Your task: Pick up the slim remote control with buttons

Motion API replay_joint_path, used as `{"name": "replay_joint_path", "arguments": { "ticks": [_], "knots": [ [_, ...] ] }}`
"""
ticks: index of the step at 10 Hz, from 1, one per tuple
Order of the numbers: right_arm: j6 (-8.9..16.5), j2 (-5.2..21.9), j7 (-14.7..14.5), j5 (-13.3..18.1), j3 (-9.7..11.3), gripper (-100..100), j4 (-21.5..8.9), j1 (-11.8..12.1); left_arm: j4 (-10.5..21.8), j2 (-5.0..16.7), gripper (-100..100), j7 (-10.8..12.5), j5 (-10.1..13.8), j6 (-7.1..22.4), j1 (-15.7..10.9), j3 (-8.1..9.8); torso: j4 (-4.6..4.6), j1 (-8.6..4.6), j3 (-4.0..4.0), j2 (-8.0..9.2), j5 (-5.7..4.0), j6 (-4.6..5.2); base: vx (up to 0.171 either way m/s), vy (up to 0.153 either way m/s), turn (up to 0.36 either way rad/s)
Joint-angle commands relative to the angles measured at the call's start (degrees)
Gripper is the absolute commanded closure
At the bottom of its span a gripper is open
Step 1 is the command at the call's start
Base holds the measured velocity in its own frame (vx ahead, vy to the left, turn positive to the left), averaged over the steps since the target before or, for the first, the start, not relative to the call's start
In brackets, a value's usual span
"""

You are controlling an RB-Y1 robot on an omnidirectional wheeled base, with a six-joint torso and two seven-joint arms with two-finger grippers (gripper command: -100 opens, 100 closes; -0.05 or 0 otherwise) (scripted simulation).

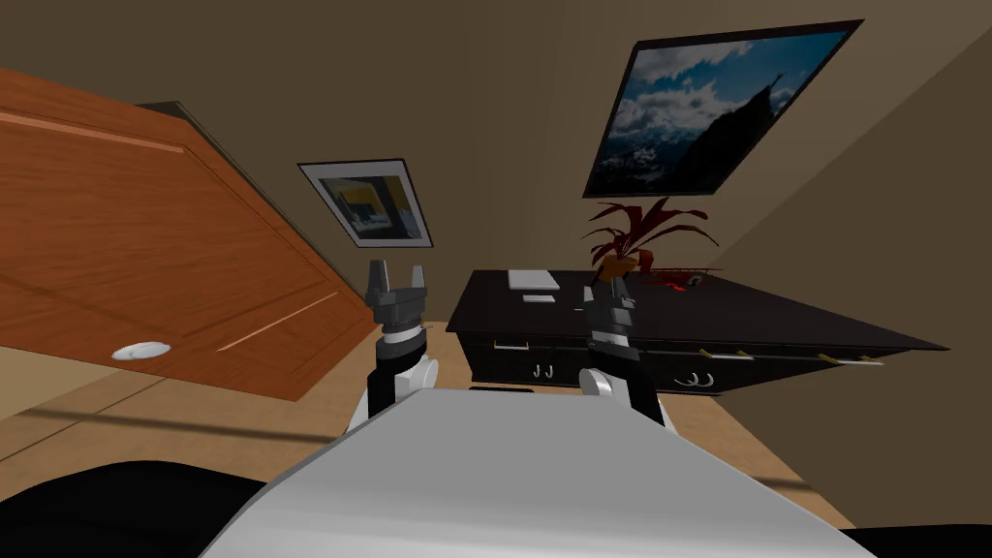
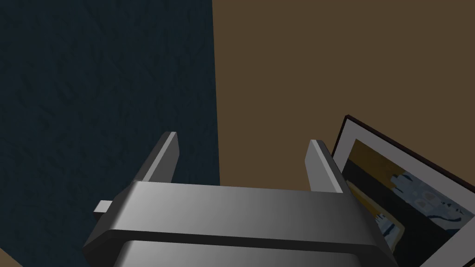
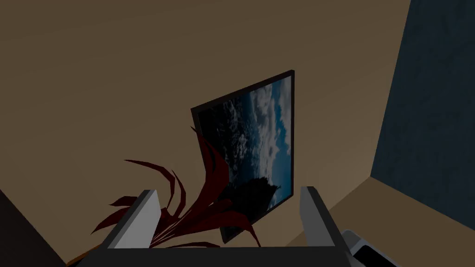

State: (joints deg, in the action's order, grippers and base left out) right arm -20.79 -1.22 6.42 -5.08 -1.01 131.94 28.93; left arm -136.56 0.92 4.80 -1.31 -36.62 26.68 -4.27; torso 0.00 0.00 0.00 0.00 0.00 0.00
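A low black cabinet stands ahead of me. On its top lie a flat light grey slab and, just in front of it, a small slim light grey bar that may be the remote; no buttons can be made out. My right gripper is raised over the cabinet's front edge, to the right of the bar, with its fingers open and nothing between them. My left gripper is held up left of the cabinet, open and empty.
A red-leaved plant in an orange pot stands at the back of the cabinet top, with small red and dark items beside it. A wooden door is close on my left. Two pictures hang on the wall.
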Motion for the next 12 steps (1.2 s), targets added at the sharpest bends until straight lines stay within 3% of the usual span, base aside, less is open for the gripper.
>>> {"name": "replay_joint_path", "arguments": {
  "ticks": [1, 6, 7, 9, 10, 12],
  "knots": [
    [-0.42, 2.06, -0.69, -0.04, 0.35, -100, -0.59, 0.78, 0.0, 0.0, 0, 0.0, 0.0, 0.0, 0.0, 0.0, 0.0, 0.0, 0.0, 0.0, 0.0, 0.0, -0.009, 0.013, -0.012],
    [-3.74, 10.99, -5.81, 0.05, 3.09, -100, -6.23, 6.35, 0.0, 0.0, 0, 0.0, 0.0, 0.0, -0.01, 0.0, 0.05, 0.16, 0.13, 0.23, 0.03, 0.0, -0.049, 0.038, 0.002],
    [-3.74, 11.72, -5.81, 0.05, 3.09, -100, -6.23, 6.35, 0.0, 0.0, 0, 0.0, 0.0, 0.0, -0.01, 0.0, 0.06, 0.16, 0.15, 0.27, 0.03, 0.0, -0.048, 0.024, 0.006],
    [-5.8, 15.59, -8.71, 0.33, 4.75, -100, -10.24, 9.39, 0.0, 0.0, 0, 0.0, 0.0, 0.0, -0.01, 0.0, 0.04, 0.07, 0.11, 0.2, 0.01, 0.0, -0.047, 0.027, 0.054],
    [-5.8, 16.39, -8.71, 0.33, 4.75, -100, -10.24, 9.39, 0.0, 0.0, 0, 0.0, 0.0, 0.0, -0.01, 0.0, 0.05, 0.1, 0.13, 0.22, 0.02, -0.01, -0.043, 0.027, 0.02],
    [-8.18, 20.2, -11.83, 0.85, 6.65, -100, -14.76, 12.64, 0.0, 0.0, 0, 0.0, 0.0, 0.0, -0.01, 0.0, 0.04, 0.11, 0.12, 0.2, 0.02, 0.0, -0.054, 0.047, 0.09]
  ]
}}
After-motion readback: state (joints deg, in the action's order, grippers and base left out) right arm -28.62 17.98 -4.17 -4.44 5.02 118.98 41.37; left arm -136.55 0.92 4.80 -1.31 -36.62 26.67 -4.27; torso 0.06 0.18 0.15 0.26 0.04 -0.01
